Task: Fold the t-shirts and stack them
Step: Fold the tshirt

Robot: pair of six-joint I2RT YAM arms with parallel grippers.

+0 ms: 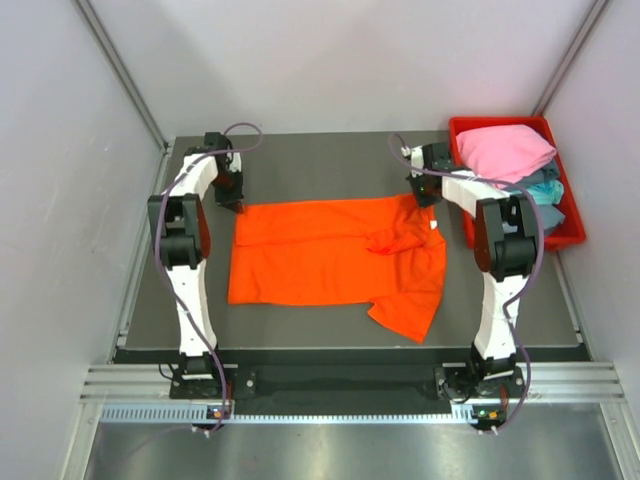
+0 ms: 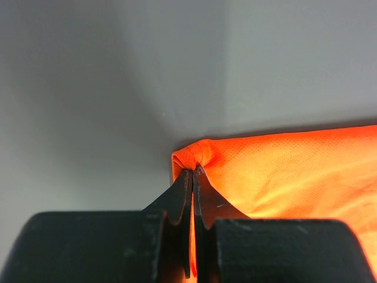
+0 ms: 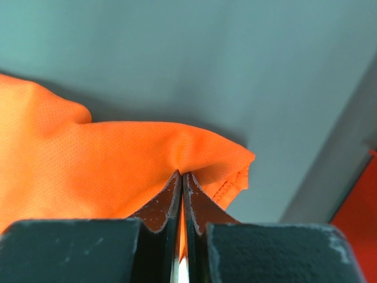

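Note:
The bright orange t-shirt [image 1: 330, 260] lies spread across the middle of the dark table, its far edge folded over, one sleeve sticking out at the near right. My left gripper [image 1: 235, 203] is shut on its far left corner [image 2: 197, 154]. My right gripper [image 1: 425, 198] is shut on its far right corner [image 3: 206, 156]. In both wrist views the jaws pinch the orange cloth between them. A pink t-shirt [image 1: 503, 150] lies on top of a light teal one [image 1: 548, 190] and a grey-blue one [image 1: 553, 213] in the bin.
A red plastic bin [image 1: 572, 238] stands at the table's far right, close to my right arm. Grey walls enclose the table on three sides. The table's near edge [image 1: 350, 352] runs in front of the shirt.

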